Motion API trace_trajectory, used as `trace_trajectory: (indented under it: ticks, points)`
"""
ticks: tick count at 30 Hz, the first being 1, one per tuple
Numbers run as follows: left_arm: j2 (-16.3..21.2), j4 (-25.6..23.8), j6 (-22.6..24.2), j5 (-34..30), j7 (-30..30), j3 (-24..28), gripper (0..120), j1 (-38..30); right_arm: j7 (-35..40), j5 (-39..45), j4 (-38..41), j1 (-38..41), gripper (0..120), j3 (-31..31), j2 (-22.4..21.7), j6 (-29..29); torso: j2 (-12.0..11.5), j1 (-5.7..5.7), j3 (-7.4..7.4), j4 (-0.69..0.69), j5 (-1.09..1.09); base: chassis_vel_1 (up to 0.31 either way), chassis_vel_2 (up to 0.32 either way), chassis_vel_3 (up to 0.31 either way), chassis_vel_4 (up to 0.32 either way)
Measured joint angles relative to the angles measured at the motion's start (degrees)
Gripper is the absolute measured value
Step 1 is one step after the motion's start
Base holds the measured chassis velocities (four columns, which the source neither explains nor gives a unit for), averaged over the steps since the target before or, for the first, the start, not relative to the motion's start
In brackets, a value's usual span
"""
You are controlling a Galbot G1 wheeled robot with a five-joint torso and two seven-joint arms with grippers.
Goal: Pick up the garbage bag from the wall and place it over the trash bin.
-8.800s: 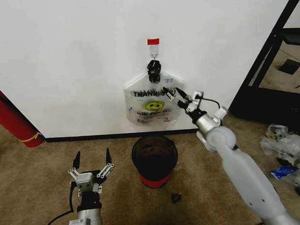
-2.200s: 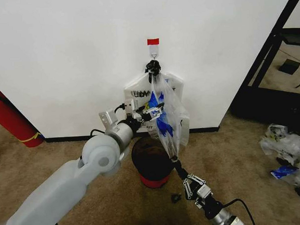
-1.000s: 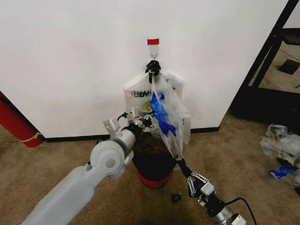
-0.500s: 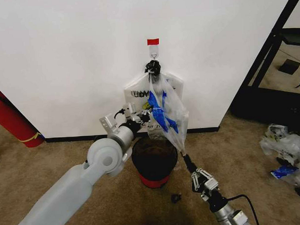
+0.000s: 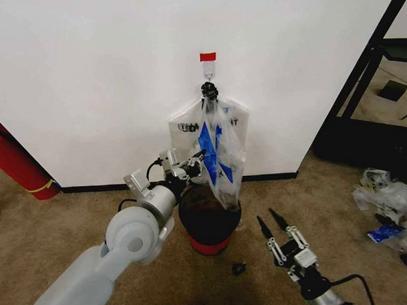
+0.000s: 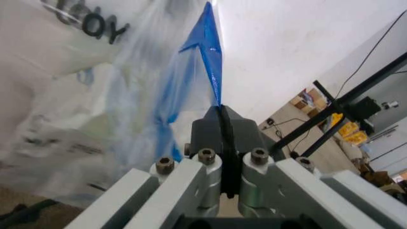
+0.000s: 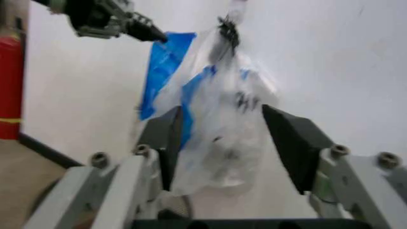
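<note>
**Right hand lets go; left hand now sole grip on bag**

Landmark = trash bin [image 5: 210, 216].

The garbage bag [image 5: 219, 158] hangs from the hook [image 5: 207, 75] on the wall [image 5: 87, 76], directly above the bin, its bottom tip touching or just over the bin's rim. It drapes in front of the white "THANK YOU" bag [image 5: 182, 130].

Left hand [image 5: 194, 163], above the bin's left rim, is clamped tight on the bag's blue-printed edge; wrist view shows film pinched between closed fingers [image 6: 219, 129].

Change vs half a sec ago: right hand [image 5: 273, 224] had the bag's bottom corner pulled out to the bin's right. Now it sits low on the floor side, right of the bin, fingers about half open, nothing held, bag well apart from it. The bag has swung back to hang straight down.

Meaning, prob.: bag isn't off the hook yet, mouth not opened over the bin. Task early-to-mid; the hook still carries the bag for now, the left hand only pinches its edge.
</note>
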Motion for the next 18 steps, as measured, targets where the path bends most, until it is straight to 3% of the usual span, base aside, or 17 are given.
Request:
trace_trajectory:
  ticks: [4, 9, 15, 18]
  points:
    - [-0.13, -0.31, -0.02, 0.07, 0.02, 0.07, 0, 0.02, 5.71, -6.86, 0.53, 3.99, 63, -0.18, -2.89, -2.97, 0.00, 0.00, 0.00, 0.01, 0.02, 0.000, 0.000, 0.000, 0.000]
    - [-0.07, -0.50, -0.02, 0.09, 0.02, 0.08, 0, 0.42, 9.08, -9.80, -2.36, 15.68, 83, -2.96, -9.36, -10.65, 0.00, 0.00, 0.01, 0.05, 0.00, 0.000, 0.000, 0.000, 0.000]
    - [-0.01, -0.71, -0.02, 0.10, -0.03, -0.04, 0, 0.71, 9.16, -9.68, -6.84, 23.59, 98, -6.67, -14.59, -11.85, 0.00, 0.00, 0.01, 0.01, 0.00, 0.000, 0.000, 0.000, 0.000]
    - [0.02, -0.81, 0.01, 0.10, -0.07, -0.05, 0, 0.73, 9.04, -9.25, -9.13, 27.68, 100, -9.92, -16.61, -12.33, -0.01, 0.01, 0.02, 0.03, 0.01, 0.000, 0.000, 0.000, 0.000]
